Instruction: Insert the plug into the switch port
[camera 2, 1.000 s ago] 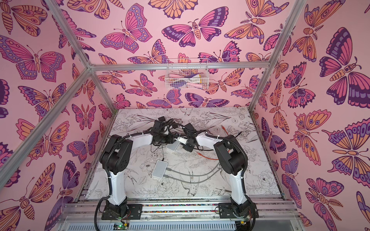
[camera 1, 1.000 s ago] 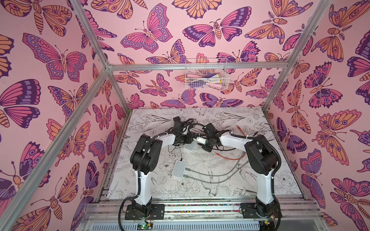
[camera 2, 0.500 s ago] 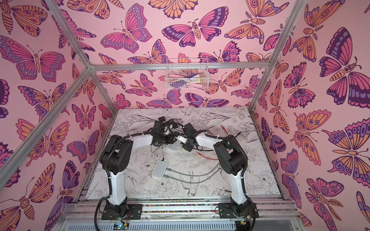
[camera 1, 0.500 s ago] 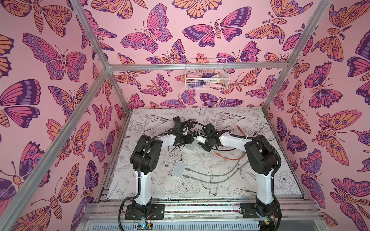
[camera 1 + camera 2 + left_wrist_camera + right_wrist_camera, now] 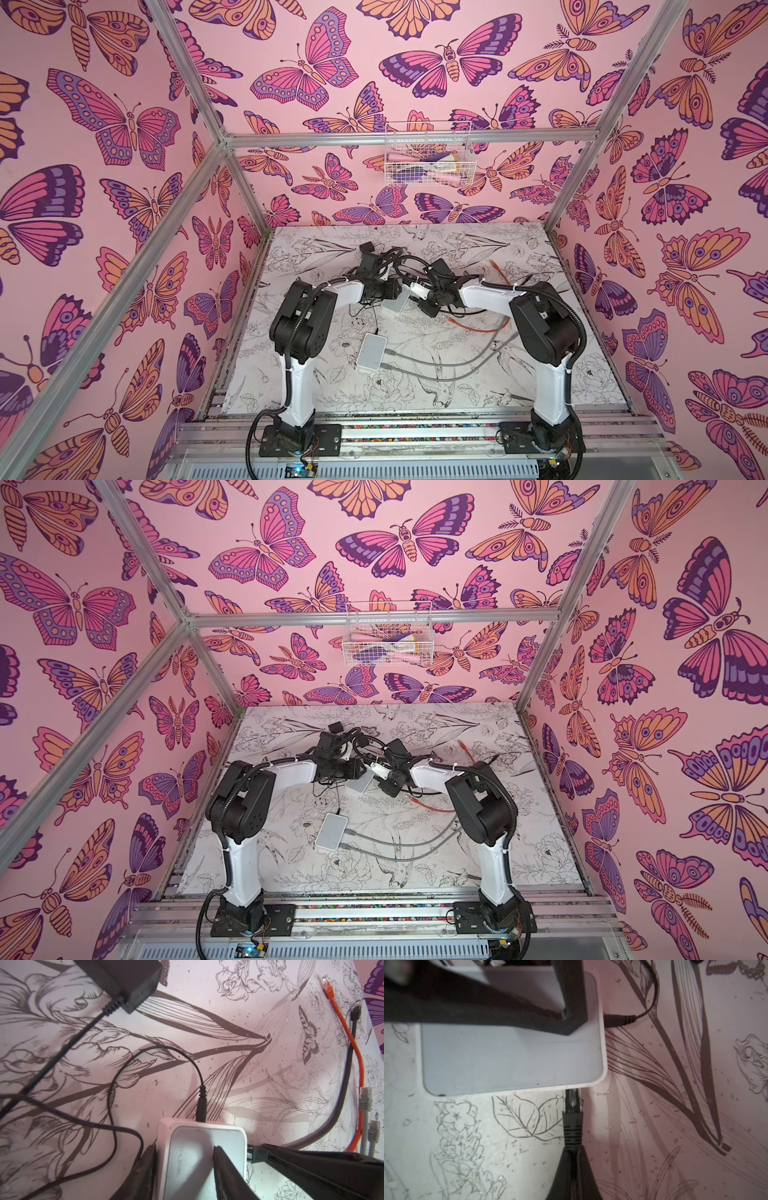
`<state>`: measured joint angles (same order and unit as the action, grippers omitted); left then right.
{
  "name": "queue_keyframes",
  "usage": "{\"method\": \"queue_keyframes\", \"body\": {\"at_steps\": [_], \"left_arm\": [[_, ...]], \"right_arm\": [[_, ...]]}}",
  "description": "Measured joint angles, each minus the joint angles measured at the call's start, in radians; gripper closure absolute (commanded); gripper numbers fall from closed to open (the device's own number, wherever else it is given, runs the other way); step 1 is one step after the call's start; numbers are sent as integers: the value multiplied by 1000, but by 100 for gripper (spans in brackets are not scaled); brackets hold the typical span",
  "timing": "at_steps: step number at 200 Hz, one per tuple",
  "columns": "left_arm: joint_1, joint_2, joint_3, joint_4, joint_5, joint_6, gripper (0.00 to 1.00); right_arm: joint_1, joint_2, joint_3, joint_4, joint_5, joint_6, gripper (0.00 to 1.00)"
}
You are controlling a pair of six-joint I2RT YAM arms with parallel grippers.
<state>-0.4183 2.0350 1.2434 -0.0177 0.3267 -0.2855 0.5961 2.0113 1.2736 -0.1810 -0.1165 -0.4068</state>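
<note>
**Plug (image 5: pixel 572 1105) at the TP-Link switch (image 5: pixel 508 1059)**

We've got the left gripper (image 5: pixel 184 1148) partway open, clamped on the switch, mid-frame in both top views. Right gripper (image 5: pixel 572 1155) is pinched tight on the black cable (image 5: pixel 342 1093) just behind the plug, whose clear tip touches the switch's side.

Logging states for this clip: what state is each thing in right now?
white switch: gripped by left gripper.
black plug: pinched in right gripper, tip at the switch's port, not clearly seated.
power plug: inserted in white switch.
second switch: on table, two grey cables plugged in.
orange cable: loose, unplugged.
</note>
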Motion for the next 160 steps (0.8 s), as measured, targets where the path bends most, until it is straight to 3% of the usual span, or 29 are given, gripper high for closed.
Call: {"method": "queue_keyframes", "body": {"at_steps": [87, 160], "left_arm": [[-7, -2, -26, 55, -13, 19, 55], [-7, -3, -60, 146, -63, 31, 56]], "right_arm": [[-14, -3, -23, 49, -48, 37, 100], [-31, 56, 54, 48, -97, 92, 100]]}}
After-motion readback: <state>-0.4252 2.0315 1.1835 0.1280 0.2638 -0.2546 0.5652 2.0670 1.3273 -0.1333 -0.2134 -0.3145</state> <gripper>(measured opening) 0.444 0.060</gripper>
